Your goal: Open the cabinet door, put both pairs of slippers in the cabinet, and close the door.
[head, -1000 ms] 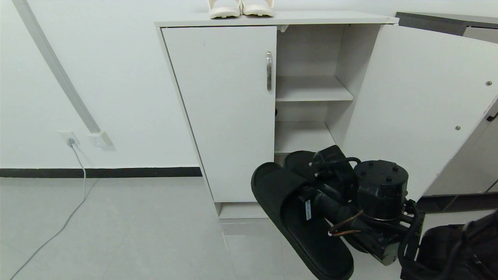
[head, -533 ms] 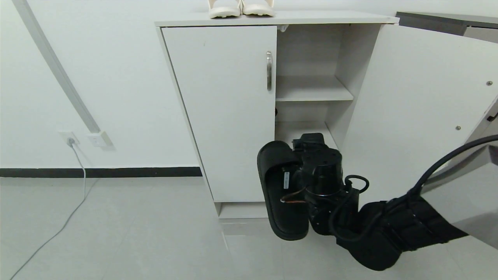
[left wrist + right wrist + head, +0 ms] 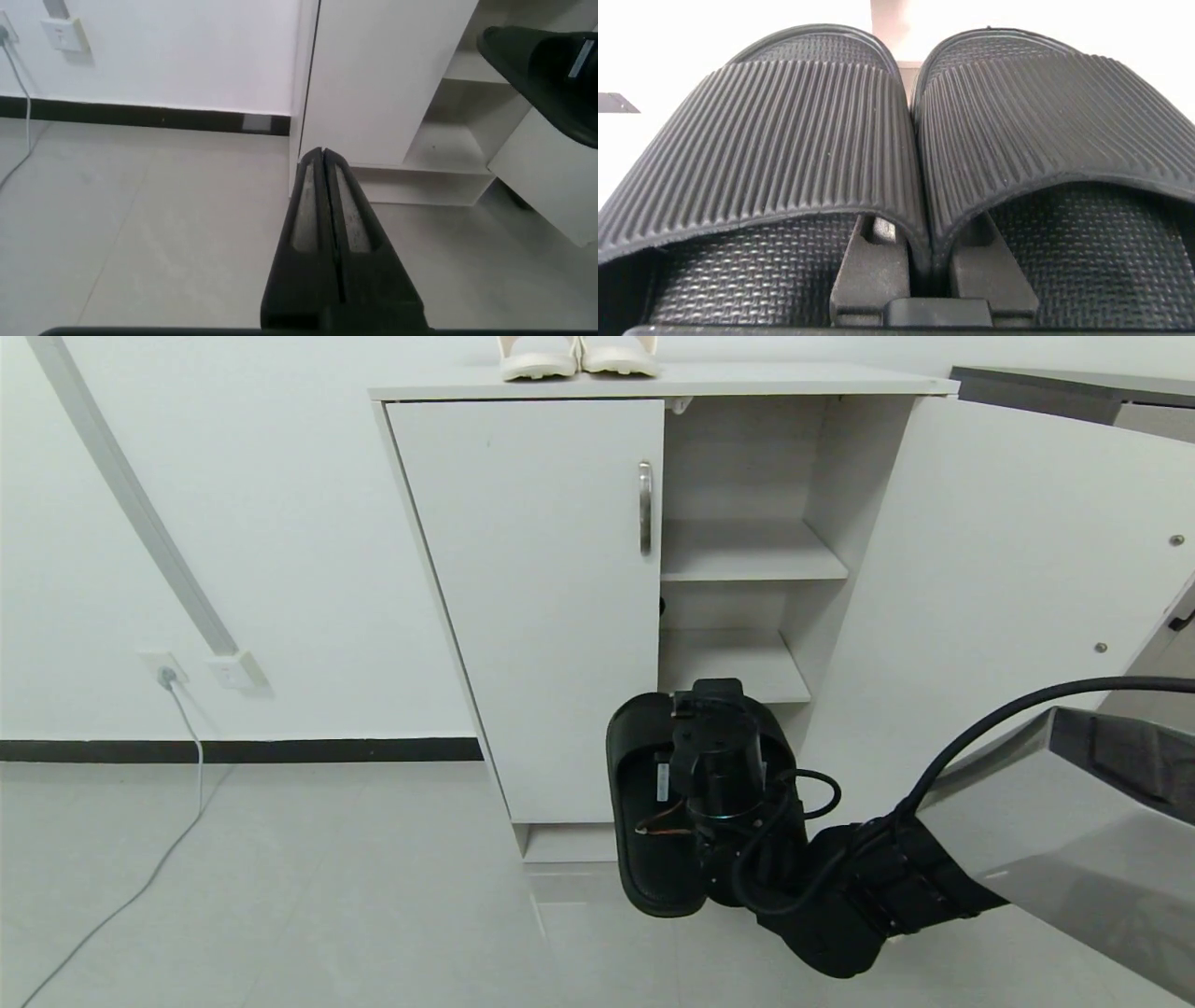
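- While the head view gives me the black slippers held on end, low before the cabinet's open right half, the right wrist view shows the grip itself.
- Right gripper is clenched on both slippers' inner edges, ribbed straps side by side.
- Left gripper is pressed closed over the floor, well before the cabinet.
- White slippers sit on the cabinet top.

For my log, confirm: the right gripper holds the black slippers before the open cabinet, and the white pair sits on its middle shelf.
Wrong: the head view shows the white pair on top of the cabinet, not on its shelf. The rest stands.
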Controlling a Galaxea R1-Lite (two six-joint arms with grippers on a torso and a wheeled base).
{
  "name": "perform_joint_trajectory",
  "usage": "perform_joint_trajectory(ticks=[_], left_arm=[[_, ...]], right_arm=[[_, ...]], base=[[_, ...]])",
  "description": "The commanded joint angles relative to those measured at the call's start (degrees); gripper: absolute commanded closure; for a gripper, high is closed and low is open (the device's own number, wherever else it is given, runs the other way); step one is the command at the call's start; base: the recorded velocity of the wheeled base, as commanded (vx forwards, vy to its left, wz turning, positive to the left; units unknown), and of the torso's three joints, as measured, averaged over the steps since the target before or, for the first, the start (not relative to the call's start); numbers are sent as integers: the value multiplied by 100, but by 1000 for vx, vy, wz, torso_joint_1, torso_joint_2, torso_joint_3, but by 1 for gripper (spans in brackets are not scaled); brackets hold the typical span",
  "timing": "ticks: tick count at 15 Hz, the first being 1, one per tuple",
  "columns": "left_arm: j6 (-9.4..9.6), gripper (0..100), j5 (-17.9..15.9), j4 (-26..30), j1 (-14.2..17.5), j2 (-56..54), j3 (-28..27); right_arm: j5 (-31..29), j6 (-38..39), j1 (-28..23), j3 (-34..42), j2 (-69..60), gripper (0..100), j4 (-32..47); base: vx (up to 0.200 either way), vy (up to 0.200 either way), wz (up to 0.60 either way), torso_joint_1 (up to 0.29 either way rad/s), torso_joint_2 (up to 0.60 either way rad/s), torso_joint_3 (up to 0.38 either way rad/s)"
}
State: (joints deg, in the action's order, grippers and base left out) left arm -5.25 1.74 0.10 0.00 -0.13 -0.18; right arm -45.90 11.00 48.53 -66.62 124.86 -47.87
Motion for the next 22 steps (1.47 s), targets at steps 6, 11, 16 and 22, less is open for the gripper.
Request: perform_joint_trajectory(ticks=[6, 11, 16, 22], left_arm=[[-28, 100, 1, -1, 9, 13, 1], [-20, 100, 10, -10, 9, 13, 1], [-11, 100, 19, -1, 9, 13, 1], [-11, 100, 10, -10, 9, 13, 1]], right_arm=[[2, 8, -107, 35, 127, 100, -12], [2, 8, -204, 35, 285, 100, -12], [46, -10, -212, 9, 408, 100, -126], [424, -142, -221, -615, 856, 100, -223]], base=[[0, -167, 0, 4, 2, 0], [0, 0, 0, 0, 0, 0], [0, 0, 0, 0, 0, 0], [0, 0, 0, 0, 0, 0]])
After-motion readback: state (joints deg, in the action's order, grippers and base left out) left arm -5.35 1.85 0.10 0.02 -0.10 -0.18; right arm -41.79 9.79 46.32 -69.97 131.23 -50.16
